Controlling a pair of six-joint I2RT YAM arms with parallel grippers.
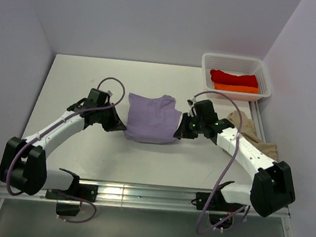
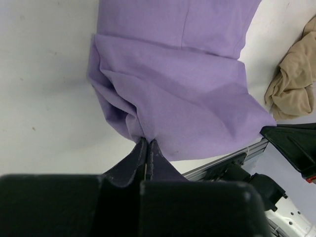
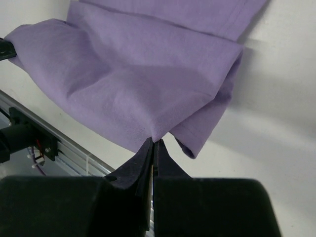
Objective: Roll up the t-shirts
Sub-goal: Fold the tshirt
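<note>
The lavender t-shirt (image 1: 152, 118) lies folded in the middle of the table, its near part raised. My left gripper (image 1: 118, 123) is shut on its left edge; the left wrist view shows the jaws closed on a pinch of lavender cloth (image 2: 148, 140). My right gripper (image 1: 181, 127) is shut on its right edge, jaws closed on cloth (image 3: 155, 139). The beige t-shirt (image 1: 253, 131) lies crumpled at the right, partly under my right arm, and also shows in the left wrist view (image 2: 296, 84). The red t-shirt (image 1: 234, 78) and the orange t-shirt (image 1: 236, 88) lie rolled in the basket.
A white mesh basket (image 1: 238, 62) stands at the back right corner. A metal rail (image 1: 155, 194) runs along the near table edge. Walls close in the table at left, back and right.
</note>
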